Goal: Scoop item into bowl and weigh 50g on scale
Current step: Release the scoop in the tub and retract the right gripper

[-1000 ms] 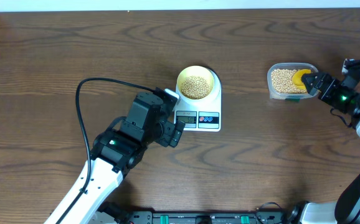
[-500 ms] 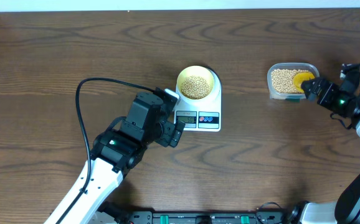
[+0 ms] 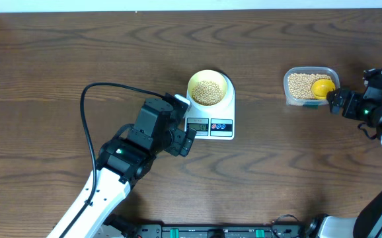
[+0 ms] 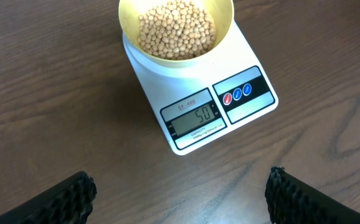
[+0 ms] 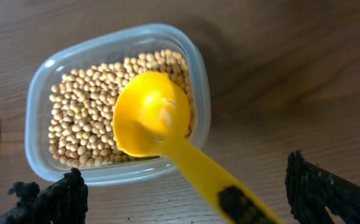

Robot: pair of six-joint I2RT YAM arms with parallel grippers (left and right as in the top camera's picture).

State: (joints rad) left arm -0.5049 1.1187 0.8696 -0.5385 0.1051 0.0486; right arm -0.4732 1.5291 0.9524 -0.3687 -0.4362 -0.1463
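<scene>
Bowl (image 3: 209,88) of beans (image 4: 177,28) sits on the scale (image 3: 221,125), mid-tabletop.
Left gripper (image 3: 184,121) spread, empty, beside the scale; right gripper (image 5: 189,194) spread either side of the scoop (image 5: 149,115) lying in the tub (image 5: 38,124), near the right edge.

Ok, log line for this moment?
bowl of soybeans on scale | display reads 50 | yellow scoop resting in clear tub | left hand open | right hand open
</scene>
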